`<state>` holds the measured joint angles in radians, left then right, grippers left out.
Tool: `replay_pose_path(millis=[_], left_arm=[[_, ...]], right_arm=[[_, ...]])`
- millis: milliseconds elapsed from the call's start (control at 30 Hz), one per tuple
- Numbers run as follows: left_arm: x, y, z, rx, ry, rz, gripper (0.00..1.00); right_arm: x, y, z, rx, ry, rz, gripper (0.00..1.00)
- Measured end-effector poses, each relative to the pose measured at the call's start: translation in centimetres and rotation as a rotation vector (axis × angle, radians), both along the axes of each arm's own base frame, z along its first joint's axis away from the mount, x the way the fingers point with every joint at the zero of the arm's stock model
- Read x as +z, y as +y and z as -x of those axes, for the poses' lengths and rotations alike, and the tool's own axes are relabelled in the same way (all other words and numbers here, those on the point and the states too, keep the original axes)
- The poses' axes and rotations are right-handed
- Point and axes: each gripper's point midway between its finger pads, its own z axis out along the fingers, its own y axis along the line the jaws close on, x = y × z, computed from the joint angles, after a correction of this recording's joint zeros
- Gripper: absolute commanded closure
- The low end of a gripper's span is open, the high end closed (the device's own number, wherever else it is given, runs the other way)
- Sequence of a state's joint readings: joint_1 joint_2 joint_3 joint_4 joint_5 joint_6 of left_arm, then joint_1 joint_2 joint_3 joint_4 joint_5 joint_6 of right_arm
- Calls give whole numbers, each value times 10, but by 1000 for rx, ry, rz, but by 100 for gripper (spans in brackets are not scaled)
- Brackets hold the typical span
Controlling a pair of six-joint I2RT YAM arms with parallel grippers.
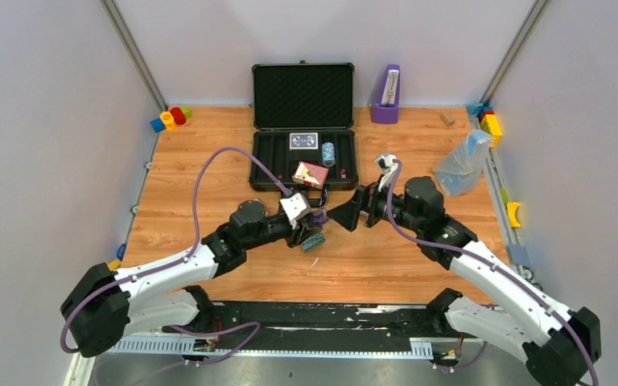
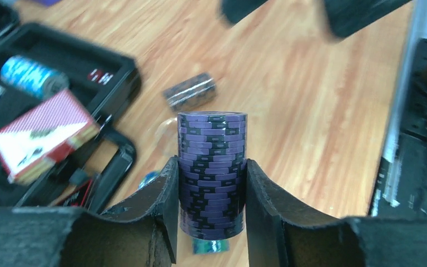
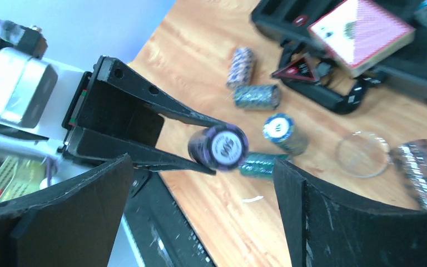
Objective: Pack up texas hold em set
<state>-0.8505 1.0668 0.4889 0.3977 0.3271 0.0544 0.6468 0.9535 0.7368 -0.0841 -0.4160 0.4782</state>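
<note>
Left wrist view, left gripper [image 2: 211, 166] with flat black jaws pinching a ridged cylindrical purple chip stack [image 2: 212, 139], right gripper [image 3: 203, 162] jaws spread wide, empty, above grainy wooden table [image 2: 311, 111]

1. My wooden table [image 1: 402, 265] carries everything in front of me.
2. The black briefcase [image 1: 303, 96] sits open at the table's far middle, its lid standing up.
3. A purple metronome [image 1: 386, 95] stands just right of that lid, and a clear plastic bag [image 1: 463, 163] lies near the right edge.
4. Coloured blocks [image 1: 170, 118] sit in the far left corner.
5. Near the case's front, a green chip stack [image 3: 257, 96] and a blue-white chip stack [image 3: 240, 67] lie on their sides on the wood. A blue chip stack [image 3: 283, 132] sits near a clear round disc [image 3: 361, 154].
</note>
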Motion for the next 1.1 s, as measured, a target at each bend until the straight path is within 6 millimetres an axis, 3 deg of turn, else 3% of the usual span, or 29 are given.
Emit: replay_pose_path(millis=[133,233,400,533,733,1100], left_arm=[[-12,21,-27,236,101,-43,100],[-10,38,-50,408,174,-89,100],[4,64,-105,609,332,-68,100],[-18,99,-138,783,445,-89,100],[-47,120,-162,893,578,-177,100],[-55,155,-243,1073,596,-197,100]], right_arm=[[-1,-27,-12,-184,-46,-2,0],[-12,-50,-23,-334,-51,8,0],[-45,-82,-38,-554,2,54,1],[-78,-101,-41,-662,54,114,1],[-93,-107,-39,-679,71,143,1],[-97,-106,-35,-663,69,134,1]])
